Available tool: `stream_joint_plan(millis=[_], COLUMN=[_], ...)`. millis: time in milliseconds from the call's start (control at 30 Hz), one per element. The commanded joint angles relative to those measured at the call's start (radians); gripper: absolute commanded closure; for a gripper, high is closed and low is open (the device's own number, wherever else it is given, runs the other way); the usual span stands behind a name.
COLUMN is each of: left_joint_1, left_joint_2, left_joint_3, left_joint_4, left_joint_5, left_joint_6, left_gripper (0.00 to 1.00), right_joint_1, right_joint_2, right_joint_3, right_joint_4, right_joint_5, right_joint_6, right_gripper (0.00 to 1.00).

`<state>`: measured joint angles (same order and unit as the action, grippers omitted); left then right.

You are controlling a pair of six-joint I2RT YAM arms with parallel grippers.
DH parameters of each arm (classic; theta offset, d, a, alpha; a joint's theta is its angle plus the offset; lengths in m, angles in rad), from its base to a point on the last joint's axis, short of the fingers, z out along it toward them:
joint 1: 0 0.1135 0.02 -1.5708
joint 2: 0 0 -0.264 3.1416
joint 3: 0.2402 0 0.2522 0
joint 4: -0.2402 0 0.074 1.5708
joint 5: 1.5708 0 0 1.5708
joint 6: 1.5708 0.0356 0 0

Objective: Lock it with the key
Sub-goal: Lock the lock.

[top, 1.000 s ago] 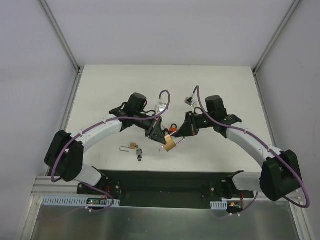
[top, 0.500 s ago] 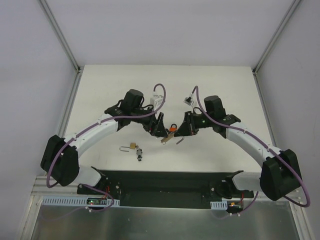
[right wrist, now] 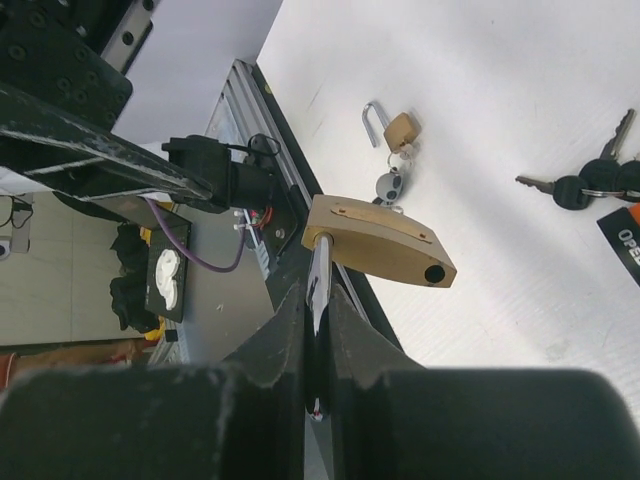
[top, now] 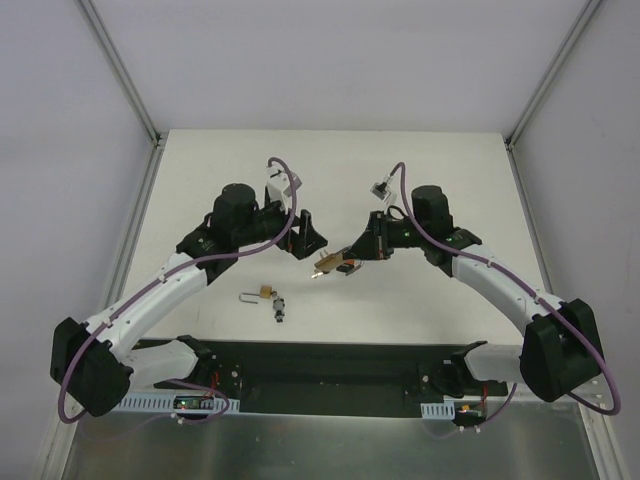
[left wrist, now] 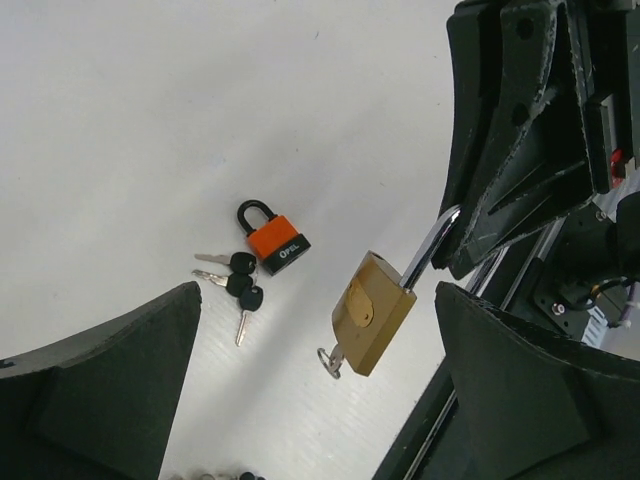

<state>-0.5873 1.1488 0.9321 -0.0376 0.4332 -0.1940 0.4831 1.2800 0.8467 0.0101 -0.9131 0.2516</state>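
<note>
My right gripper (top: pixel 372 246) (right wrist: pixel 316 300) is shut on the steel shackle (right wrist: pixel 319 268) of a brass padlock (top: pixel 329 264) (right wrist: pixel 380 242) and holds it above the table. The shackle hole at the body's far end shows empty. In the left wrist view the padlock (left wrist: pixel 373 312) hangs tilted, with a key (left wrist: pixel 330 362) sticking out of its bottom. My left gripper (top: pixel 308 235) (left wrist: pixel 320 400) stands wide open to the padlock's left, apart from it, with nothing between its fingers.
An orange-and-black padlock (left wrist: pixel 275 238) and a bunch of black-headed keys (left wrist: pixel 235 280) lie on the table below the brass one. A small brass padlock with open shackle (top: pixel 260 293) (right wrist: pixel 400 130) and its keys (top: pixel 280 308) lie near the front rail (top: pixel 320 365).
My left gripper has opened, let go at the padlock and drawn back to the left. The right gripper keeps the padlock, which has swung up and left.
</note>
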Motion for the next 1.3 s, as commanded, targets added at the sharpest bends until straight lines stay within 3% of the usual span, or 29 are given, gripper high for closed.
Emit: stream_joint_plan(millis=[0,133,400,867,1267], left_joint_1=[0.006,0.009,0.018,0.035,0.038], left_joint_2=[-0.073,-0.112,-0.138,-0.12,-0.083], left_joint_3=[-0.079,-0.119,-0.203,-0.245,-0.24], left_joint_4=[0.189,0.29,0.573,0.808,0.855], left_joint_5=[-0.019,0.027,0.277,0.389,0.421], left_joint_6=[-0.004,-0.008,-0.013,-0.027,-0.062], left_gripper=[0.01,0.01,0.01,0.05,0.38], right_joint_1=[0.002,0.002,-0.005,-0.047,-0.057], right_joint_2=[-0.045,-0.038,-0.044,-0.061,-0.033], right_joint_3=[0.04,0.058,0.086,0.106,0.065], right_joint_4=[0.2,0.295,0.386,0.71,0.964], right_joint_5=[-0.059,-0.069,-0.073,-0.125,-0.15], right_joint_6=[0.093,0.175,0.259,0.521,0.709], right_gripper=[0.99,0.99,0.99,0.99,0.99])
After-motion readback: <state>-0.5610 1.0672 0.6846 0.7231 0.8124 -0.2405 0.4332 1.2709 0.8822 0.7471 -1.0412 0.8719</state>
